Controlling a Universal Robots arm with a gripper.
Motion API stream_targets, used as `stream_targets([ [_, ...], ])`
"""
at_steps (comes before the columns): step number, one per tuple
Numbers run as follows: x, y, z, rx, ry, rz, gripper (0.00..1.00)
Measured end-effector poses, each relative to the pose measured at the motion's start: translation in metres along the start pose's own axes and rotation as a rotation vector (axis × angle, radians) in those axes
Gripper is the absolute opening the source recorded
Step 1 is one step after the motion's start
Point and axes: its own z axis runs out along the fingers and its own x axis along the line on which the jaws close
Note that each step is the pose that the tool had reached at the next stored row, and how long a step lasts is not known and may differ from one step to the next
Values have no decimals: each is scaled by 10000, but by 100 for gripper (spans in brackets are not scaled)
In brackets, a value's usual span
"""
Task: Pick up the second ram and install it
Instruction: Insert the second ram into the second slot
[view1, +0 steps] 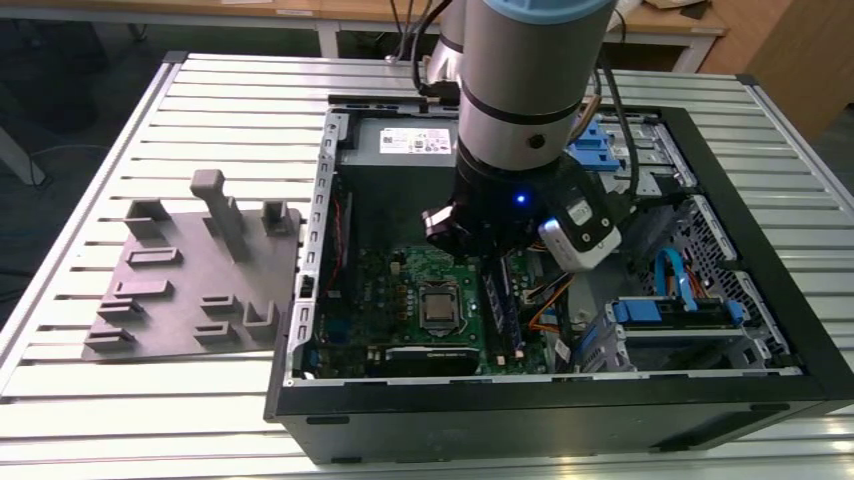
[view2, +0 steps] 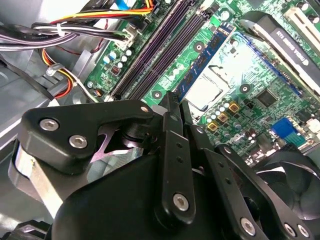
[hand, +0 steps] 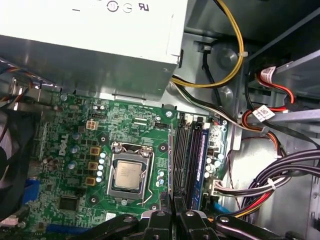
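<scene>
The second ram, a dark blue-green stick with black chips, juts from my gripper, which is shut on it. In the first wrist view the ram shows edge-on as a thin line between the CPU socket and the long black slots, with the gripper closed around its near end. It hangs just over the green motherboard, along the slot row on the CPU side. In the exterior view my gripper reaches down inside the open computer case.
Bundles of coloured cables lie beside the slots. The power supply box borders the board at one end, and a black fan borders it on the side away from the slots. A grey fixture block with upright posts sits on the slatted table at the exterior view's left.
</scene>
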Motion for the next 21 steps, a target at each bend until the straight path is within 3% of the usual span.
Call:
stream_targets([
  [21,1,0,7,107,-77,1504,14],
])
